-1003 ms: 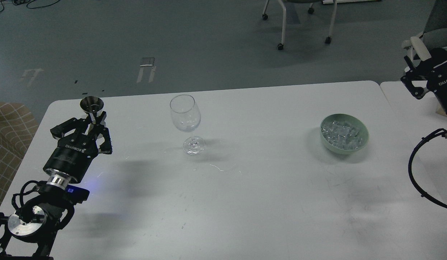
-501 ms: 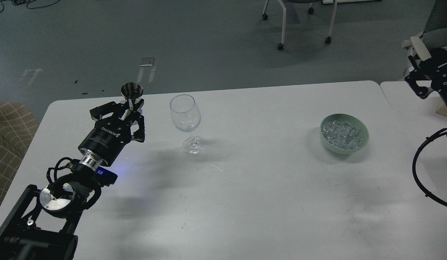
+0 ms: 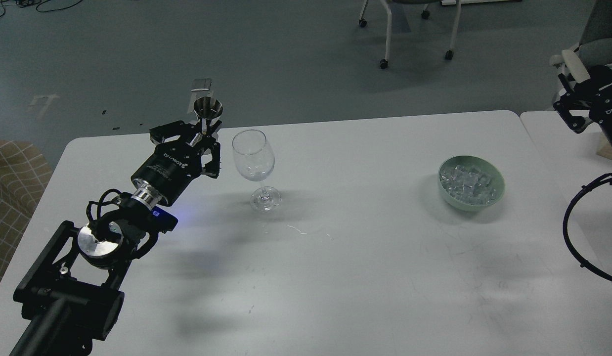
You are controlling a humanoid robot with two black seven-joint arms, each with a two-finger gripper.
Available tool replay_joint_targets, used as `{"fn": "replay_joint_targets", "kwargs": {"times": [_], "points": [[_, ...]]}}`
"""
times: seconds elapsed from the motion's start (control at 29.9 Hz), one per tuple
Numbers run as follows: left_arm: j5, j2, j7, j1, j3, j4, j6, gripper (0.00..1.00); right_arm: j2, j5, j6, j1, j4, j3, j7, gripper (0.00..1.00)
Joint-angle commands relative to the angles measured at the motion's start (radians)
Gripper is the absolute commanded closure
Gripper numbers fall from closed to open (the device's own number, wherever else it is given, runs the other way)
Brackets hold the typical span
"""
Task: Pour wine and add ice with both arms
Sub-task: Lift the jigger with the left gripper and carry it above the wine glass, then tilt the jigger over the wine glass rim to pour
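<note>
My left gripper (image 3: 205, 132) is shut on the stem of a small metal measuring cup (image 3: 208, 107), held upright just left of the rim of a clear wine glass (image 3: 253, 157) that stands on the white table (image 3: 335, 257). Whether the cup holds the wine cannot be seen. A pale green bowl (image 3: 497, 195) at the right holds a heap of ice cubes (image 3: 468, 183). My right gripper (image 3: 575, 111) is at the far right edge, away from the bowl, and its fingers cannot be told apart.
A second white table (image 3: 553, 143) adjoins at the right. A black cable loop (image 3: 575, 242) hangs at the right edge. Chair legs on castors (image 3: 385, 59) stand on the grey floor behind. A checked cushion (image 3: 9, 188) is at the left.
My left arm has carried the metal cup to the right and farther away, from the table's left edge to beside the wine glass rim. The right gripper shifted slightly rightward.
</note>
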Motion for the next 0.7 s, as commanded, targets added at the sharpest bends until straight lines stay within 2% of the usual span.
{"fn": "replay_joint_targets", "kwargs": {"times": [0.0,0.67], "points": [[0.034,-0.001,-0.003,-0.002,0.001,0.002,-0.001,1.0,-0.001,0.0,0.001,0.0,0.0,0.0,0.0,0.0],[0.091,0.011,0.018,-0.07,0.017,0.023,-0.003,1.0,0.0,0.0,0.001,-0.006,0.001,0.0,0.0,0.0]]}}
